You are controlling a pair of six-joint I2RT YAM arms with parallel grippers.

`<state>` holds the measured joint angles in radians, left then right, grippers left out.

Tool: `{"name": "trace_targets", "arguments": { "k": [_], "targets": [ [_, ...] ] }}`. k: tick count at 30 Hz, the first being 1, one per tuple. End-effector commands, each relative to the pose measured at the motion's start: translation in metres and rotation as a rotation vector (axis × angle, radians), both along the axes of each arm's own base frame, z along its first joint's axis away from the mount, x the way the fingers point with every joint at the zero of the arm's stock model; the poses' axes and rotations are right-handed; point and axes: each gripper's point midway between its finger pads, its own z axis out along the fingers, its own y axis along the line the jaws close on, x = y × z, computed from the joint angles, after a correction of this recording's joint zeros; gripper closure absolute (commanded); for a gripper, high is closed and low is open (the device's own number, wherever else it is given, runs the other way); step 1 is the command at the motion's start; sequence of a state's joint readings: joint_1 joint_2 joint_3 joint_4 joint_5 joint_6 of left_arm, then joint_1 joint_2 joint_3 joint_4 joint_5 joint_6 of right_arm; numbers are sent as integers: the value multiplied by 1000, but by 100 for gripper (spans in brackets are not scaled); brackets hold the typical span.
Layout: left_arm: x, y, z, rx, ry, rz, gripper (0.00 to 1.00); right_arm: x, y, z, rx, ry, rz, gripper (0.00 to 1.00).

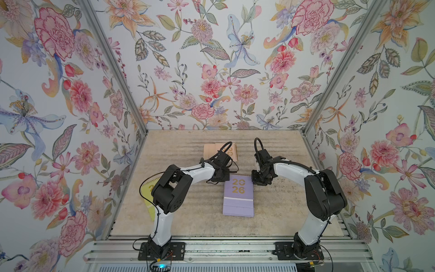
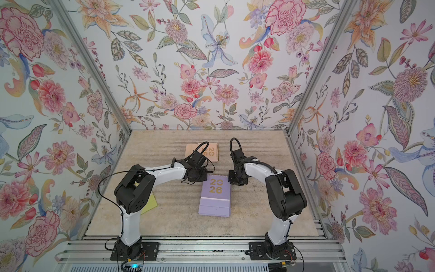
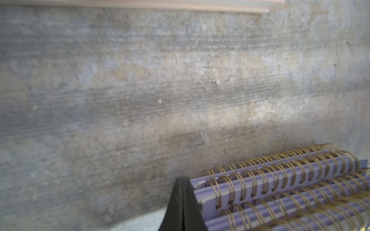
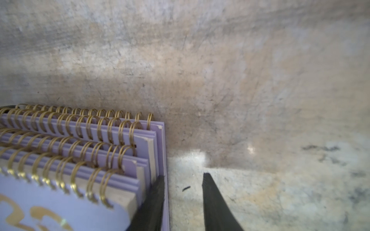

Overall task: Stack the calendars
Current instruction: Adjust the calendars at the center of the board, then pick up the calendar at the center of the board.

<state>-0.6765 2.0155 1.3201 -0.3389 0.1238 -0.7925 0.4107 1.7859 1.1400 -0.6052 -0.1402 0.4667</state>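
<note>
Several lavender calendars [image 1: 238, 197] lie stacked at mid-table, the top cover showing a gold "2026" [image 2: 216, 186]; the layers are stepped rather than flush. A peach calendar [image 1: 211, 152] lies flat behind them, half hidden by the left wrist. A yellow-green calendar [image 1: 148, 200] lies at the left, mostly under the left arm. My left gripper [image 3: 182, 181] is shut and empty, its tip beside the stack's gold spirals [image 3: 280, 180] at the far left corner. My right gripper [image 4: 183, 178] is open at the far right corner, one finger [image 4: 157, 192] against the stack's side [image 4: 154, 152], the other over bare table.
The mottled beige tabletop [image 1: 188, 212] is walled in by floral panels at the left [image 1: 70, 141], back and right. Aluminium rails [image 1: 223, 249] carrying both arm bases run along the front edge. The peach calendar's edge [image 3: 140, 6] shows in the left wrist view.
</note>
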Motion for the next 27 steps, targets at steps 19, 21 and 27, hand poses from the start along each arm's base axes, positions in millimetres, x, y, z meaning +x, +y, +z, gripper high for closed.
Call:
{"name": "trace_targets", "arguments": {
  "k": [19,21,27],
  "targets": [
    [85,91,67,-166,-113,197,100,100,19,57,256,-123,-78,38],
    [98,101,65,-172,-119,223,100,116,27,56,282,-124,-76,37],
    [133,126,53,-182,-127,286,100,155,48,44,356,-106,-78,34]
  ]
}}
